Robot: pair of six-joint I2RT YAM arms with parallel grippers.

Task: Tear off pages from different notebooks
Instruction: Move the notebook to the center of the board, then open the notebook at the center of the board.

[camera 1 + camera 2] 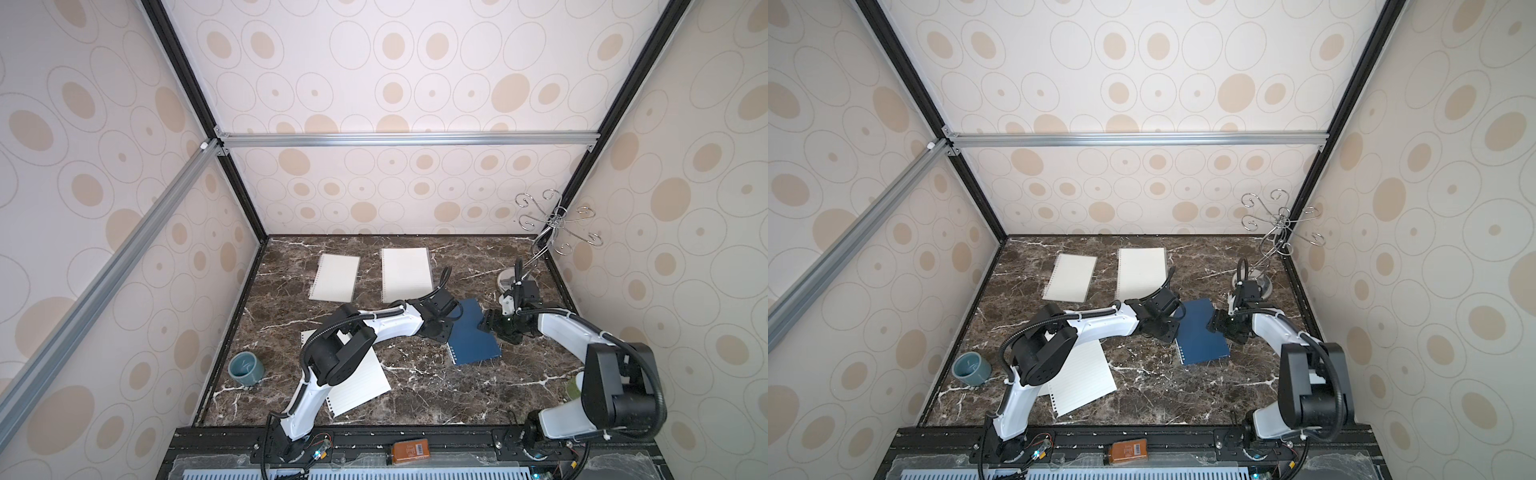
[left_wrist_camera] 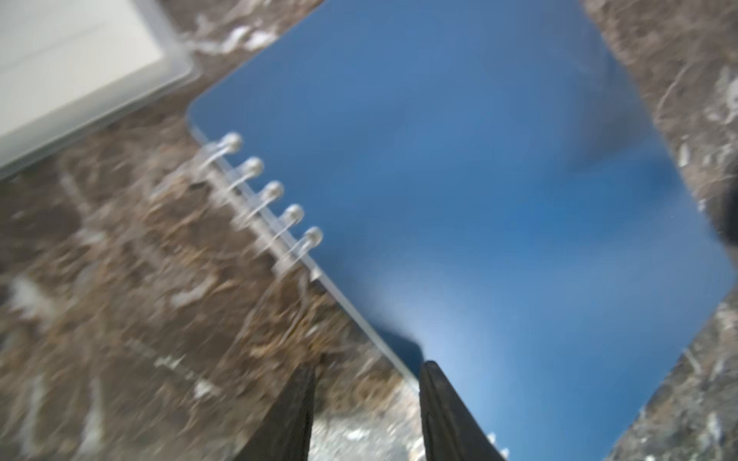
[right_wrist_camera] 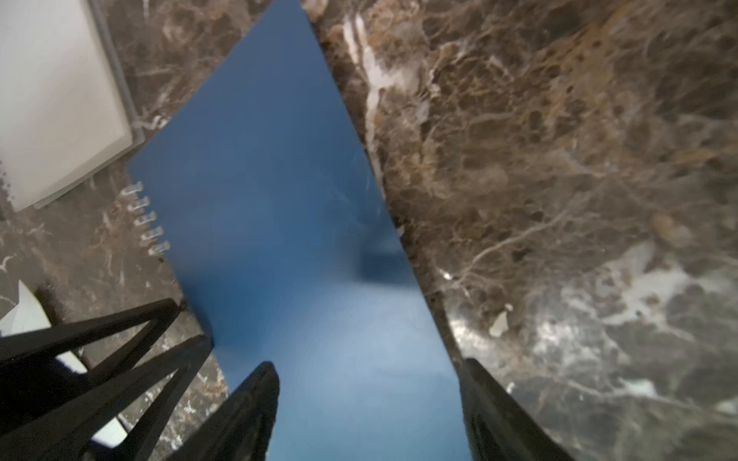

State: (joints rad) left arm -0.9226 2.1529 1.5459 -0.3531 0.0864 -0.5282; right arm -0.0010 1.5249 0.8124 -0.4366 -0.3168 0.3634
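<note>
The dark-blue notebook (image 1: pixel 473 334) (image 1: pixel 1202 334) lies closed and skewed at mid-table, its wire spiral (image 2: pixel 271 195) on the side toward my left arm. My left gripper (image 2: pixel 367 375) (image 1: pixel 451 322) stands open astride that spiral edge. My right gripper (image 3: pixel 369 371) (image 1: pixel 487 323) is open wide over the cover's opposite edge, with nothing held. Two white notebooks, a small one (image 1: pixel 334 277) and a larger one (image 1: pixel 406 274), lie flat at the back. Loose lined pages (image 1: pixel 365 386) (image 1: pixel 1086 380) rest near the front left, partly hidden under my left arm.
A teal cup (image 1: pixel 246 369) stands at the front left. A wire hook stand (image 1: pixel 552 232) rises from the back right corner. A green cup (image 1: pixel 575 386) is half hidden behind my right arm. An orange-brown box (image 1: pixel 410 451) lies on the front rail.
</note>
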